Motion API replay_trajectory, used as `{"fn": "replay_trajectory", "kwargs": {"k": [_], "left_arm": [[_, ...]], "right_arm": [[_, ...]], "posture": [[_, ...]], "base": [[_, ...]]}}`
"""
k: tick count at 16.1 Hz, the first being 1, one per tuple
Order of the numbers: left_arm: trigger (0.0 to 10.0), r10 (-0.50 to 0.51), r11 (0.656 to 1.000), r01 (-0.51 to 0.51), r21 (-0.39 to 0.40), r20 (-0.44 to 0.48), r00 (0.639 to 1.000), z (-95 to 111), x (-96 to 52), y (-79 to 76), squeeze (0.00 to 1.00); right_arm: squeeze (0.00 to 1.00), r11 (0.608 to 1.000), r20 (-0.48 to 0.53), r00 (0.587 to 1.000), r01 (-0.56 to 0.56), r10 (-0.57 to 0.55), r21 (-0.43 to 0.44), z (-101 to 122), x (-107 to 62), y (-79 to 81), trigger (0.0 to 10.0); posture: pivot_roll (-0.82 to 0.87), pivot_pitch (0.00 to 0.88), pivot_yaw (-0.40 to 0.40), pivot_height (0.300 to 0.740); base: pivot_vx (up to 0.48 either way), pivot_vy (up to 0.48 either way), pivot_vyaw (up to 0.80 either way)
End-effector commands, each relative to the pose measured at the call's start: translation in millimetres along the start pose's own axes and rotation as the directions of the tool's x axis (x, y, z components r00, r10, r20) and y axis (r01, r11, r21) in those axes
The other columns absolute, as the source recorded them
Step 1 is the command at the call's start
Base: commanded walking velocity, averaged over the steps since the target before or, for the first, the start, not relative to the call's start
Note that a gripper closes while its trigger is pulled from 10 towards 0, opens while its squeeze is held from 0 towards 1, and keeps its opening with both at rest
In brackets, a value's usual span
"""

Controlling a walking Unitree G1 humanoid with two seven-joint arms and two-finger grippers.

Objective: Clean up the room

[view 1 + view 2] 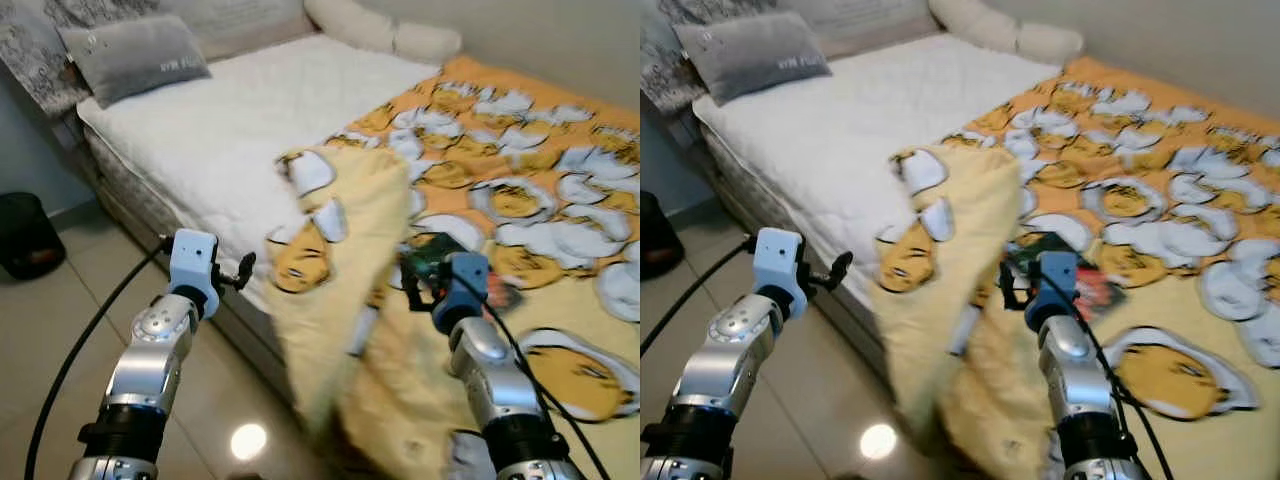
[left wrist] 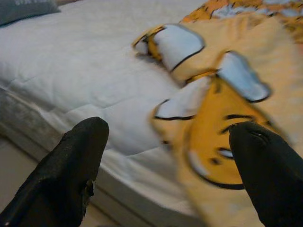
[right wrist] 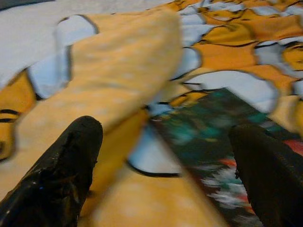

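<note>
Left eye view showed us the blanket point(image 1: 470, 200) spread over the bed point(image 1: 230, 130), its near corner folded back and hanging off the edge. Our left gripper point(image 2: 165, 156) hovered beside that corner, fingers spread and empty; our right gripper point(image 3: 165, 156), equally spread, hung over a book point(image 3: 213, 123) lying on the blanket. We judged a pull on the blanket could tip the book to the floor point(image 1: 60, 300). The book's cover was blurred, and our right gripper hid its near edge.

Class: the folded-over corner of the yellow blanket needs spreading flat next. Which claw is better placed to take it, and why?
Probably the left claw: it is open beside the bed edge, facing the folded blanket corner. The right claw, also open, points at a book lying on the blanket.
</note>
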State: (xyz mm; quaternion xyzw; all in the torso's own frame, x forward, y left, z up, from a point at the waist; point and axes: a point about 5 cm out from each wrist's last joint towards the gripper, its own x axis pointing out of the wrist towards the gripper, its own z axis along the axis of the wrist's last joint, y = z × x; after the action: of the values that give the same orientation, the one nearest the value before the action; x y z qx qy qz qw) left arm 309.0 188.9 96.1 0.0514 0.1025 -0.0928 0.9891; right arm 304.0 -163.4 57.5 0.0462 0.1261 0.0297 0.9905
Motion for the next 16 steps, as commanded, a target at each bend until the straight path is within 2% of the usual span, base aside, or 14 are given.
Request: {"fn": "replay_trajectory", "kwargs": {"k": [1, 2, 3, 6, 14, 16], "left_arm": [[10.0, -0.007, 1.0, 0.007, 0.007, -0.005, 1.0, 0, 0.3, 0.3, 0.82], [10.0, -0.008, 1.0, 0.008, 0.001, -0.007, 1.0, 0, 0.3, 0.2, 0.79], [10.0, -0.012, 1.0, 0.012, 0.001, -0.016, 1.0, -1, 0.4, -0.1, 0.72], [10.0, -0.031, 0.999, 0.031, 0.018, -0.024, 0.999, -2, 0.5, -3.3, 0.66], [10.0, -0.065, 0.997, 0.065, 0.031, -0.032, 0.997, -2, 0.9, -10.0, 0.65], [10.0, -0.061, 0.998, 0.062, 0.029, -0.038, 0.997, -4, 0.1, -9.9, 0.59]], "right_arm": [[1.0, 1.0, -0.012, 1.0, -0.007, 0.007, 0.012, -1, 0.1, 1.6, 10.0], [1.0, 1.0, -0.014, 1.0, -0.012, 0.012, 0.012, -2, 0.0, 2.3, 10.0], [1.0, 1.0, -0.017, 1.0, -0.022, 0.023, 0.011, -2, -0.1, 4.3, 10.0], [1.0, 0.999, -0.022, 0.999, -0.03, 0.031, 0.012, -3, -0.2, 6.2, 10.0], [1.0, 1.0, -0.023, 1.0, -0.02, 0.02, 0.02, -2, -0.3, 4.1, 10.0], [1.0, 1.0, -0.027, 0.999, -0.018, 0.018, 0.022, -3, -1.1, 4.1, 10.0]], "posture": [[-0.01, 0.0, -0.003, 0.74], [-0.01, 0.0, -0.003, 0.74], [-0.01, 0.0, -0.004, 0.74], [-0.01, 0.0, -0.004, 0.74], [-0.01, 0.0, -0.004, 0.74], [-0.01, 0.0, -0.004, 0.74]], "base": [[0.0, 0.0, 0.0], [0.0, 0.0, 0.0], [0.0, 0.0, 0.0], [0.0, 0.0, 0.0], [0.0, 0.0, 0.0], [0.0, 0.0, 0.0]]}}
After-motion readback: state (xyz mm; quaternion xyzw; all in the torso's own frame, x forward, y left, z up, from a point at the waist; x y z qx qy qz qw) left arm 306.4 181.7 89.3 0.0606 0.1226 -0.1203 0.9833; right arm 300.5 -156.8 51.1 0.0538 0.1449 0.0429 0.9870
